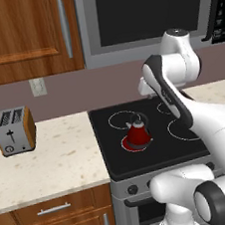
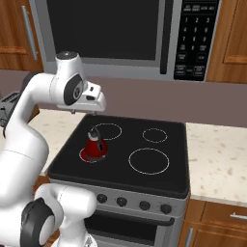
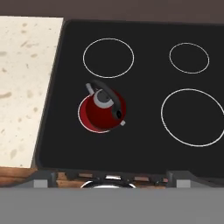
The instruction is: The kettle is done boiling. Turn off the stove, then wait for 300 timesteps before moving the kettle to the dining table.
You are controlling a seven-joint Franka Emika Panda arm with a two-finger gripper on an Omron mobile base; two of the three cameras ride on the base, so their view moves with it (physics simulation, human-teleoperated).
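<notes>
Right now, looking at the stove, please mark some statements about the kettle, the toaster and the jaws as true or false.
1. The kettle sits on the stove's front left burner. True.
2. The jaws hold the kettle. False: the gripper hangs open above it, apart.
3. A toaster stands on the counter left of the stove. True.
4. The kettle lies tipped over. False: it stands upright.

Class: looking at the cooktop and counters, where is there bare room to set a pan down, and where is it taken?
Free: three ring burners on the stove; the counter between toaster and stove; the counter right of the stove. Taken: the front-left burner, under the kettle.
</notes>
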